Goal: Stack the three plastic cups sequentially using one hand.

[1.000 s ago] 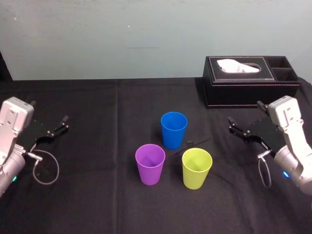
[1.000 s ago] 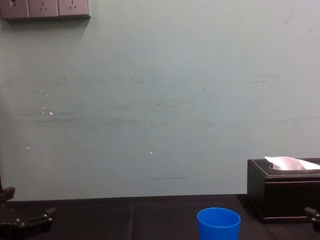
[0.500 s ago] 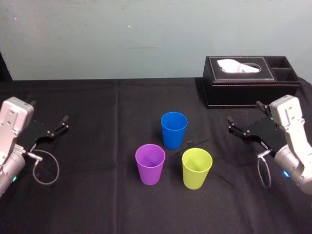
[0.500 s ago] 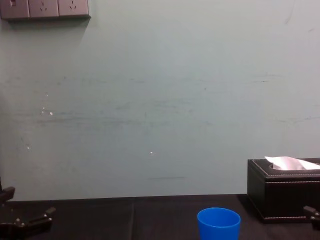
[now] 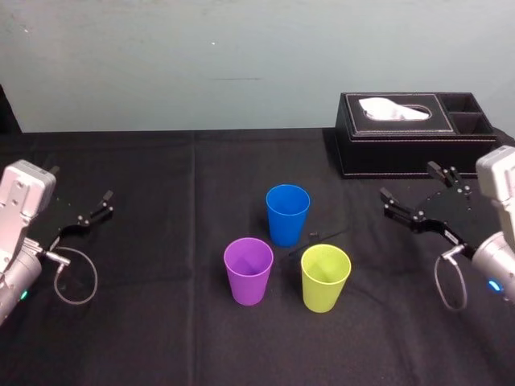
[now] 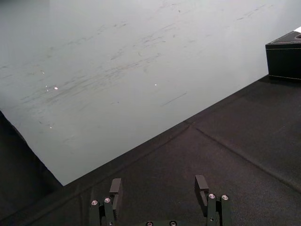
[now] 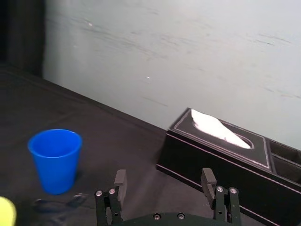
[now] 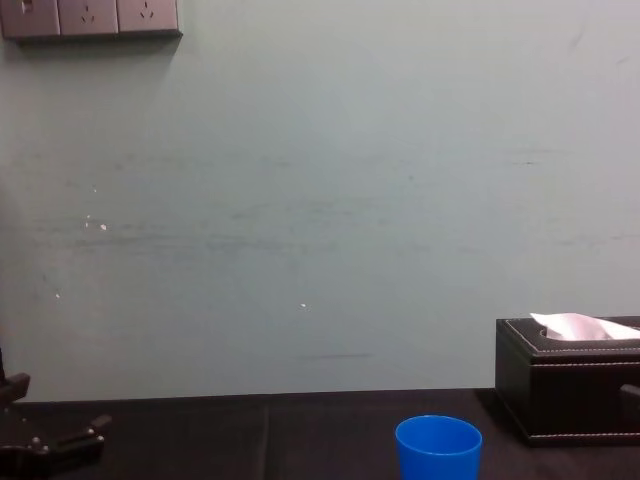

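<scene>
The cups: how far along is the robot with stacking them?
Nothing is stacked yet: the blue cup, purple cup and yellow-green cup stand apart, upright on the table. Nothing is in hand: the right gripper hovers open to the cups' right, and the left gripper sits open at the far left. All the stacking is left: one cup into another, then the third.

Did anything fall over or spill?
Nothing stands out. The bright blue plastic cup, purple plastic cup and yellow-green plastic cup all stand upright, apart. Left gripper and right gripper hover open at the sides.
</scene>
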You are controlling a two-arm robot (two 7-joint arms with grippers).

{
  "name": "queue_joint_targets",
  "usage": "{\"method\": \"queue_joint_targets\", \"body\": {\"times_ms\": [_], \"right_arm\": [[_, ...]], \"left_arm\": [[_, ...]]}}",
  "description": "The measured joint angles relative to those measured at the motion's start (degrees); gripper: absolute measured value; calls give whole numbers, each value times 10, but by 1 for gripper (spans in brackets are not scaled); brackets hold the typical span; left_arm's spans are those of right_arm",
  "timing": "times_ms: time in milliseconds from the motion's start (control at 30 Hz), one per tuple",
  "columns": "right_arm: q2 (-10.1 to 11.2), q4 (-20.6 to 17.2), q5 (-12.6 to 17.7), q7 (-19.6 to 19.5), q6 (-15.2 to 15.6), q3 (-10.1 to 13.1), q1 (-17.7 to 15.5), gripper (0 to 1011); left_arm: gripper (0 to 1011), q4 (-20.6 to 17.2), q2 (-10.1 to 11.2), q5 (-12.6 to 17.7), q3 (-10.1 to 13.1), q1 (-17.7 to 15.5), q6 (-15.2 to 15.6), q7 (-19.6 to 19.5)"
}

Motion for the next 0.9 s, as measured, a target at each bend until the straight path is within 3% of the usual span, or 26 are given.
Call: {"method": "queue_joint_targets", "body": {"times_ms": [167,600,900], "right_arm": [[17,-23,16,27,3,13,-16,1004],[71,-101,88,118,16,74,-89,1004],[87,-123,122,163,24,98,-126,1004]], "left_arm": [[1010,0,0,0,0,0,0,0],[1010,0,0,0,0,0,0,0],[1010,0,0,0,0,0,0,0]]}}
